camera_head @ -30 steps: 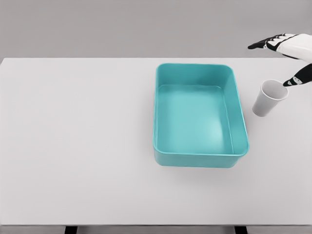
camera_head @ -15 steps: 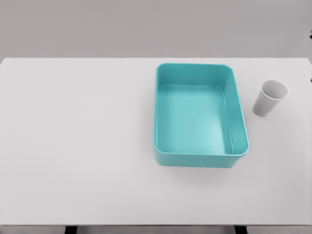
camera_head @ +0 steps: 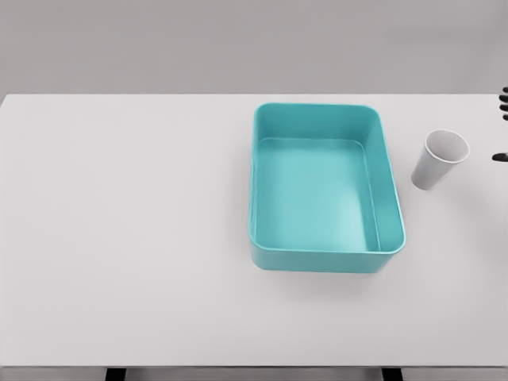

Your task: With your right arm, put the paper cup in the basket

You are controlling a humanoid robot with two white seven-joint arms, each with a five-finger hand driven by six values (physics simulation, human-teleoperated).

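A white paper cup (camera_head: 439,159) stands on the table, tilted a little with its mouth up and to the right, just right of the basket. The teal rectangular basket (camera_head: 394,208) sits right of the table's middle and holds nothing. Only the dark fingertips of my right hand (camera_head: 503,128) show at the right edge. The thumb tip lies level with the cup and the other tips are higher, spread apart and holding nothing. A small gap separates them from the cup. My left arm is out of view.
The white table (camera_head: 127,230) stretches wide to the left of the basket. Its front edge runs along the bottom of the picture, and a grey wall stands behind it.
One second ago my right hand hovered over the cup's rim. It then pulled out past the right edge, and now its fingertips show there again. Cup and basket have not moved.
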